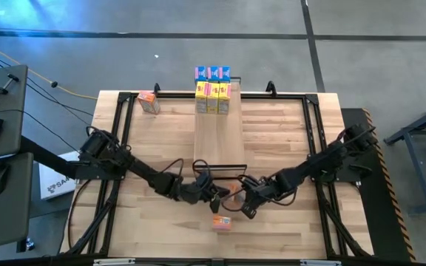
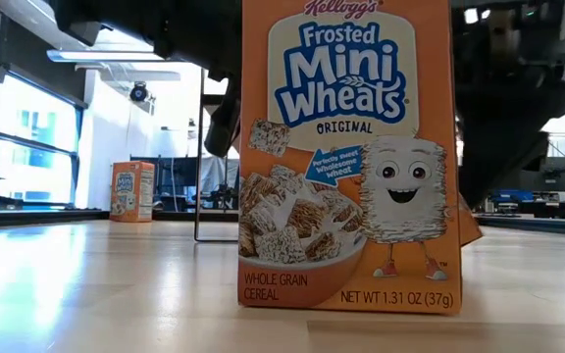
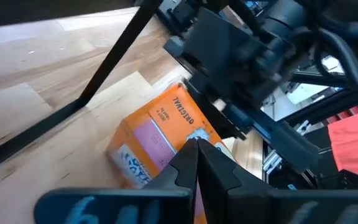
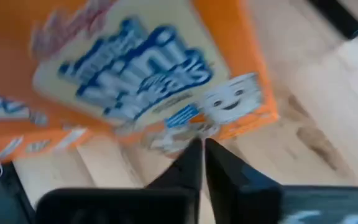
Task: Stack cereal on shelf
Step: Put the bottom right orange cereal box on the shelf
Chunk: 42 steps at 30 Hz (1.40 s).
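The light-wood shelf (image 1: 219,137) lies along the middle of the table. Blue boxes (image 1: 213,72) and yellow boxes (image 1: 213,97) stand at its far end. An orange cereal box (image 1: 232,191) lies off the shelf's near end, between my two grippers; it also shows in the left wrist view (image 3: 160,137) and the right wrist view (image 4: 142,68). My left gripper (image 1: 219,194) (image 3: 196,149) is shut at the box's left side. My right gripper (image 1: 244,198) (image 4: 202,152) is shut at its right side. Another orange box (image 1: 222,220) (image 2: 351,157) stands upright near the table's near edge. My left gripper's shut fingertips (image 3: 188,158) stand right at one end of the orange box (image 3: 194,134), coming slanting from the table's left. I cannot tell whether they touch it. My right gripper's shut fingertips (image 4: 219,162) point at the box's printed front (image 4: 179,134) from the right. I cannot tell whether they touch it either.
A third orange box (image 1: 148,101) (image 2: 132,191) stands on the table by the far left corner. The shelf's dark end frame (image 1: 220,166) crosses just beyond the grippers. Black rails (image 1: 117,133) run along the table's sides. Bare wood lies on both sides of the shelf.
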Each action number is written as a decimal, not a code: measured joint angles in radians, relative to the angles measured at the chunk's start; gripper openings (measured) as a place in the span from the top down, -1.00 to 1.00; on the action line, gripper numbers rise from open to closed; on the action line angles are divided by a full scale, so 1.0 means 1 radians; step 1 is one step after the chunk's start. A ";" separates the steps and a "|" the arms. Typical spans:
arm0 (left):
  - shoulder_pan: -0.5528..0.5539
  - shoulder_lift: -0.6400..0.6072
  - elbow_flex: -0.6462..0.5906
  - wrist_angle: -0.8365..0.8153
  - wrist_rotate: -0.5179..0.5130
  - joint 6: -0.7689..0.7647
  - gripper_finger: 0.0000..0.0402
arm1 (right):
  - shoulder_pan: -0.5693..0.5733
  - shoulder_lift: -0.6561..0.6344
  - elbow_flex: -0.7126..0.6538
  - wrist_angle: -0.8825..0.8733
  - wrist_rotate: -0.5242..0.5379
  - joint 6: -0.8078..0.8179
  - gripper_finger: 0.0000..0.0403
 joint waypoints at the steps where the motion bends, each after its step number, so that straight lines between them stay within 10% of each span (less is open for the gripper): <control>1: 0.002 0.000 0.000 -0.001 0.004 0.000 1.00 | 0.006 -0.003 0.000 -0.003 0.000 0.000 0.97; 27: 0.024 -0.017 0.049 -0.073 0.121 0.090 1.00 | 0.074 -0.198 -0.001 -0.065 0.273 -0.080 1.00; 42: -0.091 -0.019 0.050 -0.604 -0.019 -0.462 1.00 | 0.092 -0.123 -0.002 -0.082 0.270 -0.021 1.00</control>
